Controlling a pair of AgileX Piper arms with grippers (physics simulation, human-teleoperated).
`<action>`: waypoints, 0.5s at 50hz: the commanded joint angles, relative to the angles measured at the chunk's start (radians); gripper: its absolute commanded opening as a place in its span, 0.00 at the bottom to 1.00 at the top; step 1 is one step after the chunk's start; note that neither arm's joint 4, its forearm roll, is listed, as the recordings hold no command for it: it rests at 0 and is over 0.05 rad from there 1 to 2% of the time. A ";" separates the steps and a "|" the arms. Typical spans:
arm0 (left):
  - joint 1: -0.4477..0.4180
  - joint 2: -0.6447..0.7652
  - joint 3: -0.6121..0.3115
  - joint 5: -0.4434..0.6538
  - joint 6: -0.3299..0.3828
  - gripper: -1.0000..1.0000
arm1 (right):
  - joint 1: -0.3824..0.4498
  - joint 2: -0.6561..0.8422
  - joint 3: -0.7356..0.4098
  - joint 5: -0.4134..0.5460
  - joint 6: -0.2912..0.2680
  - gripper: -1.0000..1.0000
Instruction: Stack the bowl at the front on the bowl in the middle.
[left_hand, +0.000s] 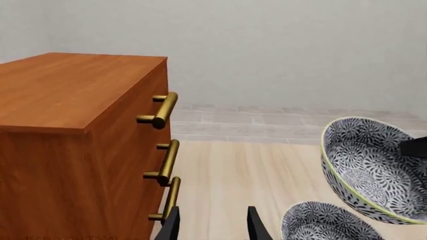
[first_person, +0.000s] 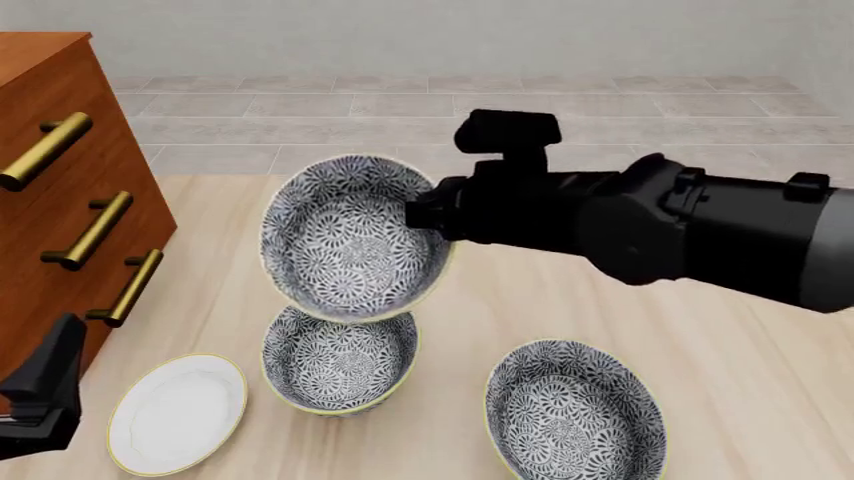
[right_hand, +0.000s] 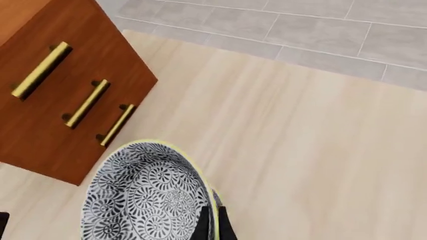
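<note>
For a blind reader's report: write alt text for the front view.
The right gripper holds a floral bowl by its rim, tilted in the air above a second bowl on the wooden table. A third bowl sits to the right, a white plate to the left, and a wooden dresser with brass handles stands at far left.

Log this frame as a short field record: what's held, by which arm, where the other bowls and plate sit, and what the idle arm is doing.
held: tilted bowl, lifted, clamped at its rim
holder: right gripper, jaws shut on the rim
below it: second bowl on the table, not touching
third bowl: apart, to the right
white plate: left of the second bowl
wooden dresser: far left
left gripper: open, holding nothing
</note>
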 joint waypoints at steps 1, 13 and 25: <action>0.000 -0.016 -0.002 0.019 -0.007 1.00 | 0.064 0.025 -0.001 -0.022 0.031 0.00; -0.001 -0.007 -0.002 0.010 -0.006 1.00 | 0.120 0.043 0.015 -0.040 0.059 0.00; 0.013 0.046 -0.005 -0.040 -0.015 1.00 | 0.135 0.068 0.018 -0.055 0.067 0.00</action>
